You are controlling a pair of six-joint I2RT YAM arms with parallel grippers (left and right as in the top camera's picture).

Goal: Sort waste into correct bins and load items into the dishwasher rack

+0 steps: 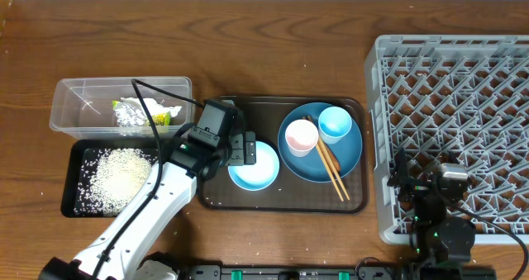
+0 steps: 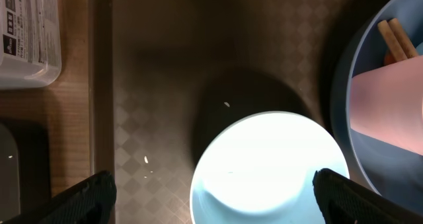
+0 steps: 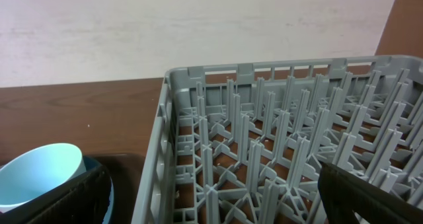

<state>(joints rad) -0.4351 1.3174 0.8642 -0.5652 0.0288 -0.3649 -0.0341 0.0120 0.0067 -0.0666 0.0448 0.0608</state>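
Observation:
A white-blue bowl (image 1: 256, 168) (image 2: 268, 168) sits on the brown tray (image 1: 281, 199) (image 2: 158, 85). My left gripper (image 1: 241, 148) (image 2: 215, 199) hovers over the bowl's left rim, open wide, with the bowl nearer its right finger (image 2: 344, 194). The blue plate (image 1: 347, 152) (image 2: 340, 105) carries the pink-inside cup (image 1: 301, 136) (image 2: 386, 108), the pale blue cup (image 1: 335, 123) (image 3: 39, 174) and the chopsticks (image 1: 332, 169) (image 2: 396, 37). My right gripper (image 1: 423, 179) (image 3: 215, 197) hangs open above the near left corner of the grey rack (image 1: 455, 73) (image 3: 277, 131), holding nothing.
The clear tub (image 1: 83, 106) (image 2: 30, 39) at the left holds the foil wrapper (image 1: 136, 115) and tissue. Below it, the black tray (image 1: 74, 193) holds a heap of rice (image 1: 122, 174). A few rice grains (image 2: 146, 160) lie on the brown tray.

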